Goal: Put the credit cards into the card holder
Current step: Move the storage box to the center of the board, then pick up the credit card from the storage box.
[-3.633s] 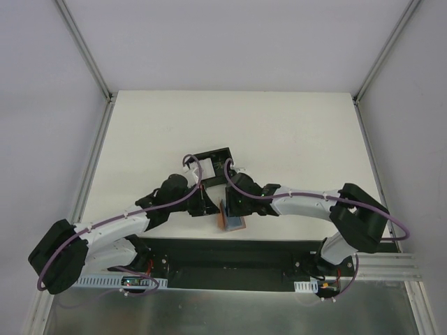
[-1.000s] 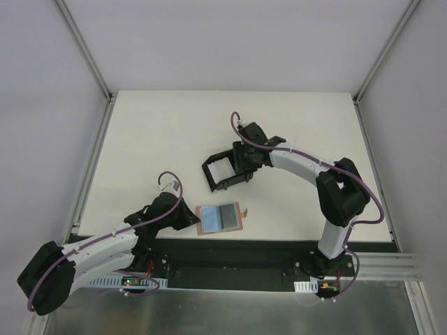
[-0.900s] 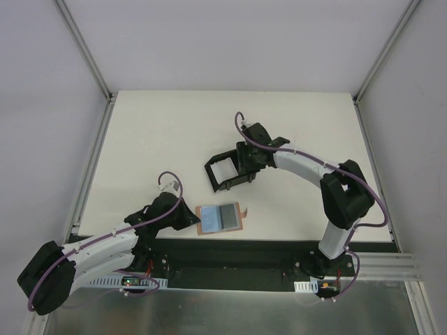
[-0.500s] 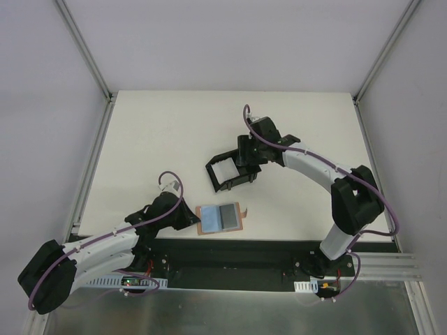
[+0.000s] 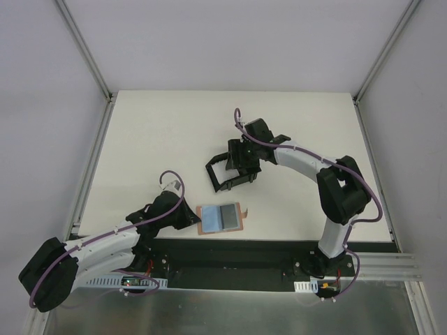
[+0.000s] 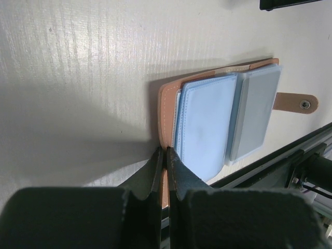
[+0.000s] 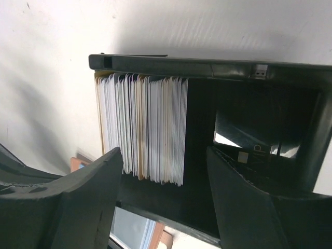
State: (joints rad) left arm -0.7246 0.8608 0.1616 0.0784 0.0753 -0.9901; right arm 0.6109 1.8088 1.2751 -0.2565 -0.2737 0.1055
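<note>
Hovering the right gripper [image 7: 163, 166], jaws spread to either side of the upright card stack [image 7: 142, 129] in the box [image 7: 207, 67]; resting the left gripper [image 6: 165, 155], jaws pressed together, at the edge of the open card holder [image 6: 165, 104] with credit cards [image 6: 205, 124] inside.

My surface [image 5: 174, 132] was a matt off-white board, faintly grained when seen up close. The light was even and the shadows on it were soft. Pale grey walls [image 5: 230, 42] closed it in at the back and on both sides, and bare aluminium posts [image 5: 85, 49] slanted down to the far corners. A black strip [image 5: 230, 262] ran along the near edge. Beyond that lay a dull brushed metal sheet [image 5: 230, 310], with a ribbed aluminium rail [image 5: 391, 266] at the right.
</note>
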